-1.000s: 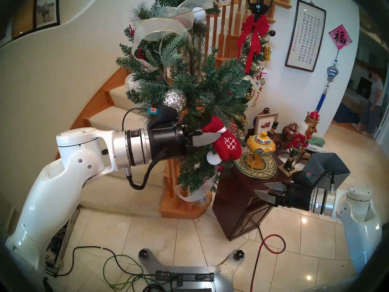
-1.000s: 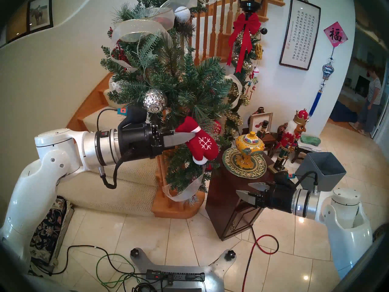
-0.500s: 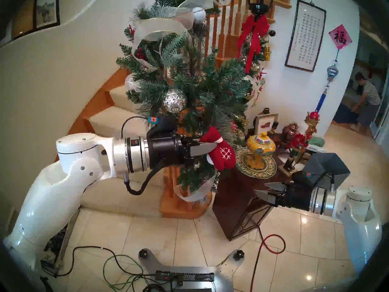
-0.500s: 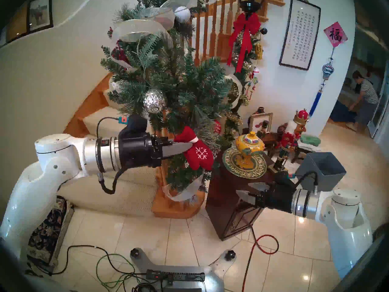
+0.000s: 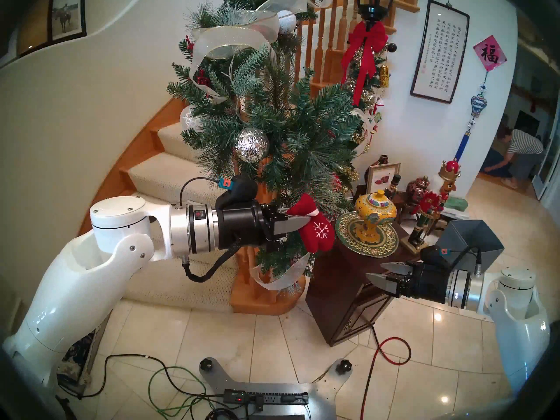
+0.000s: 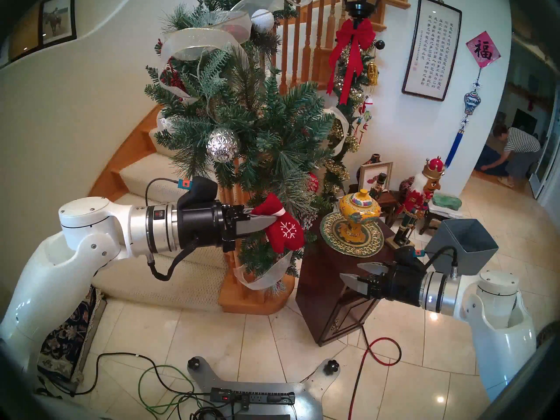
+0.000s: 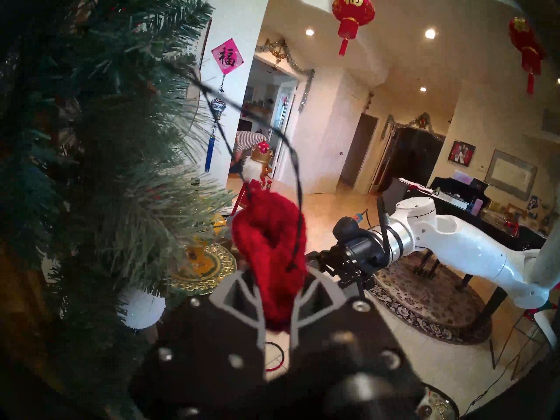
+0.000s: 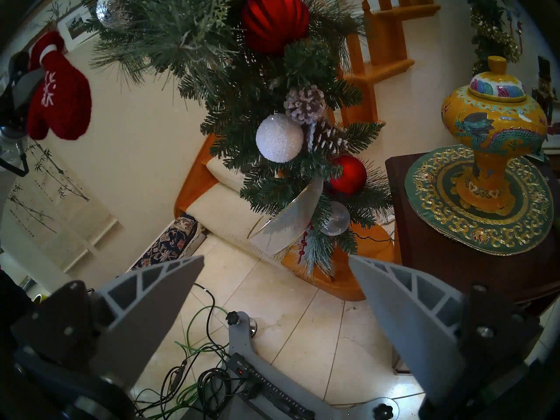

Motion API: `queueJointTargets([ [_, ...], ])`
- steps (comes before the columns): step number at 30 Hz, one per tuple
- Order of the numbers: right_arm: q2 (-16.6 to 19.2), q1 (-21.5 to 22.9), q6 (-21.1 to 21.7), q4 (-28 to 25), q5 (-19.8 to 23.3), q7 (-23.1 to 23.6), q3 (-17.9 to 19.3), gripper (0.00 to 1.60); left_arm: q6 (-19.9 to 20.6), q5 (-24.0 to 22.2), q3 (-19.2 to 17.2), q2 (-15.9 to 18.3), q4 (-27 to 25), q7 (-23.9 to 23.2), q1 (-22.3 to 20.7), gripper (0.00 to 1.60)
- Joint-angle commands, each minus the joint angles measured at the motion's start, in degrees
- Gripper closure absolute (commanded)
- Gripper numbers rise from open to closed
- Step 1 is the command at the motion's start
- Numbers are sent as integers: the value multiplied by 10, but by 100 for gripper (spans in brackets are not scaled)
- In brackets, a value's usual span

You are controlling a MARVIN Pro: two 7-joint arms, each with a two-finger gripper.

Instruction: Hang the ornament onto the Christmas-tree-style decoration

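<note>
While the left gripper (image 5: 304, 221) is clamped on the cuff of the red mitten (image 5: 317, 233), held just in front of the garland (image 5: 272, 122) and low on its right side, the hanging step is under way. Its black loop (image 7: 291, 155) now needs guiding over a branch tip. Far right, the right gripper (image 5: 378, 274) waits wide and empty, beside a grey bin (image 5: 472, 240) whose contents cannot be seen.

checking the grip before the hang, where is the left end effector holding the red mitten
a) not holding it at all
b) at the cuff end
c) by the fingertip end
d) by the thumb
b: the left end effector is shut on the mitten at its white-banded cuff, and the body with the snowflake hangs below.
</note>
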Motion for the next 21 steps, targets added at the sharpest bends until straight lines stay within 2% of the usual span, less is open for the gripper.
queueJointTargets([
  [1, 1, 2, 0, -3, 1, 0, 3, 0, -20, 7, -3, -2, 6, -20, -18, 124],
  [9, 1, 2, 0, -3, 1, 0, 3, 0, -22, 17, 1, 1, 17, -42, -27, 115],
  [17, 1, 2, 0, -3, 1, 0, 3, 0, -20, 24, 4, 0, 19, -55, -33, 120],
  [19, 1, 2, 0, -3, 1, 0, 3, 0, -20, 24, 4, -2, 20, -57, -33, 135],
  [20, 1, 2, 0, -3, 1, 0, 3, 0, -20, 23, 4, -3, 21, -58, -33, 159],
  [21, 1, 2, 0, -3, 1, 0, 3, 0, -19, 23, 5, -4, 22, -59, -33, 160],
])
